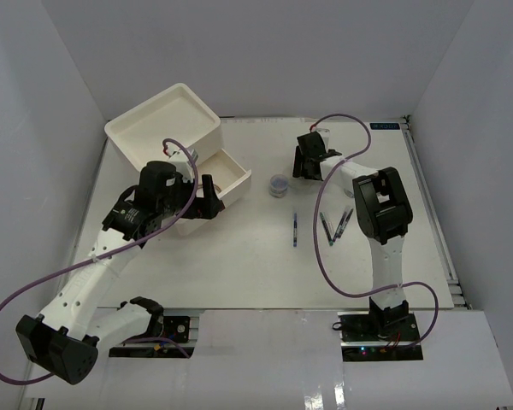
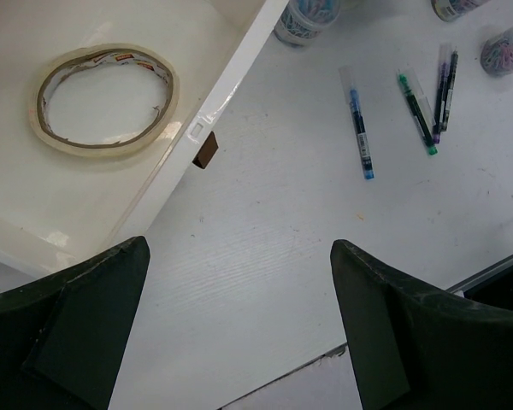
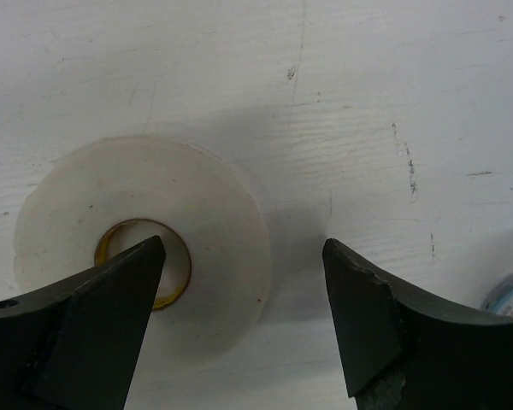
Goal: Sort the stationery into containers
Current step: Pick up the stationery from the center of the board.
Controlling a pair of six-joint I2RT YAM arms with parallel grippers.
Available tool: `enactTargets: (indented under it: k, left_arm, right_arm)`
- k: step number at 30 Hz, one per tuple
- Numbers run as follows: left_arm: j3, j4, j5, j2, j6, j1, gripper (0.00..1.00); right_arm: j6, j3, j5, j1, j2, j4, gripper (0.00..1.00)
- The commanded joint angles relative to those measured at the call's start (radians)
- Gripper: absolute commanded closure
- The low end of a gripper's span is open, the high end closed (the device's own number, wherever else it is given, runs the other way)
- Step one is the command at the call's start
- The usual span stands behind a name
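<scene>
While straddling wall of white tape [image 3: 214,213], one finger over hole, other outside, my right gripper [image 3: 244,248] is hovering jaws apart, lining up pinch. Tape lying flat on table [image 3: 368,85]. Left gripper [image 2: 239,248] is hanging, jaws spread wide, beside drawer [image 2: 231,77] holding beige tape [image 2: 103,147].

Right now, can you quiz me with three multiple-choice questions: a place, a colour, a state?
1. Where is the beige tape ring? A on the table; B in the open drawer; C in a gripper.
2. What colour is the tape roll under the right gripper? A white; B red; C black.
3. The left gripper is: A shut on a pen; B open and empty; C shut on a jar.
B: it lies on the drawer floor. A: the right wrist view shows it white. B: its jaws stand apart, nothing between.
</scene>
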Motion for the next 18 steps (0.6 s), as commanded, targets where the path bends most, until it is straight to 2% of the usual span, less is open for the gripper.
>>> enactTargets:
  k: [1,3,4,6,8,10,11,15,18]
  left_arm:
    - [-0.011,0.015,0.014,-0.020,-0.007,0.008,0.02]
    - [-0.011,0.014,0.014,-0.018,-0.005,0.008,0.02]
    - [-0.012,0.014,0.014,-0.018,-0.008,0.008,0.02]
    - [-0.012,0.015,0.015,-0.018,-0.008,0.008,0.02]
    - [-0.014,0.015,0.014,-0.018,-0.011,0.008,0.02]
    - [-0.012,0.015,0.015,-0.018,-0.016,0.008,0.02]
    - [-0.009,0.017,0.017,-0.018,-0.019,0.008,0.02]
    - [-0.002,0.018,0.032,-0.017,-0.034,0.008,0.02]
    - [0.011,0.018,0.049,-0.010,-0.056,0.008,0.02]
  right_arm:
    - [0.016,0.000,0.022,-0.005,0.002,0.022,0.21]
    - [0.015,-0.026,0.012,-0.010,-0.001,0.030,0.25]
    - [0.016,-0.033,0.009,-0.014,-0.002,0.030,0.31]
    - [0.016,-0.050,0.001,-0.018,-0.010,0.031,0.37]
    - [0.009,-0.057,-0.001,-0.022,-0.019,0.033,0.50]
    - [-0.005,-0.065,0.005,-0.022,-0.041,0.036,0.56]
    - [-0.011,-0.067,0.016,-0.022,-0.056,0.036,0.57]
    - [-0.056,-0.068,0.044,-0.022,-0.103,0.033,0.69]
    - [-0.096,-0.080,0.061,-0.021,-0.165,0.034,0.70]
